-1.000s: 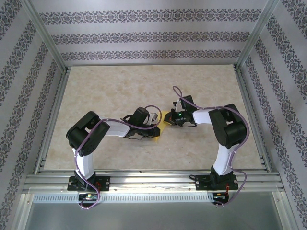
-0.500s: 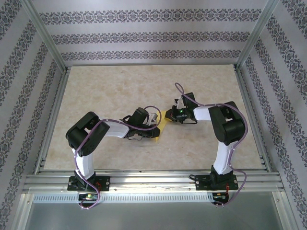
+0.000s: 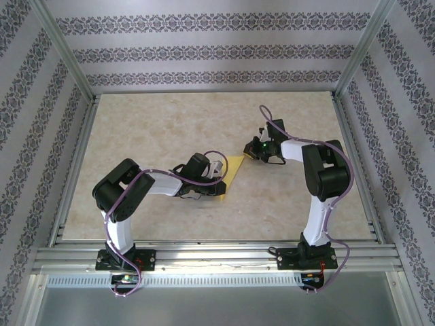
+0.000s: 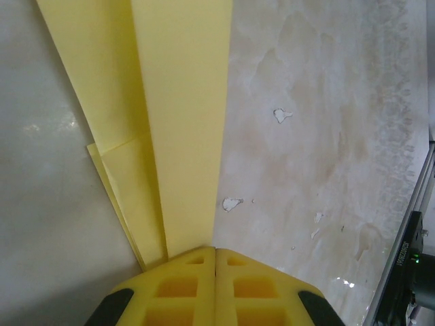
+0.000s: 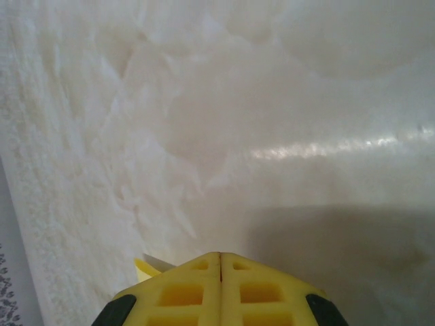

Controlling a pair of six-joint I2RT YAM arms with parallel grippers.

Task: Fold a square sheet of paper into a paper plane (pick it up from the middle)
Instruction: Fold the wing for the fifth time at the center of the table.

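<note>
The yellow sheet of paper [image 3: 234, 171] lies on the table between the two arms, folded into a narrow, layered shape. In the left wrist view its overlapping folds [image 4: 180, 122] run away from my fingertips. My left gripper [image 4: 215, 248] is shut with its tips down on the paper's near end [image 3: 219, 189]. My right gripper [image 5: 220, 254] is shut at the paper's far end [image 3: 249, 155]. A small yellow paper corner [image 5: 145, 267] pokes out beside the right gripper's left finger, and bare table lies ahead of it.
The marble-patterned tabletop [image 3: 163, 129] has small chipped white spots [image 4: 232, 202]. An aluminium frame rail [image 3: 353, 156] borders the table on each side, with patterned walls beyond it. Open room lies at the back and to the far left.
My right gripper has slid up and to the right along the paper toward its far end, so more of the yellow sheet shows. The left arm has stayed in place.
</note>
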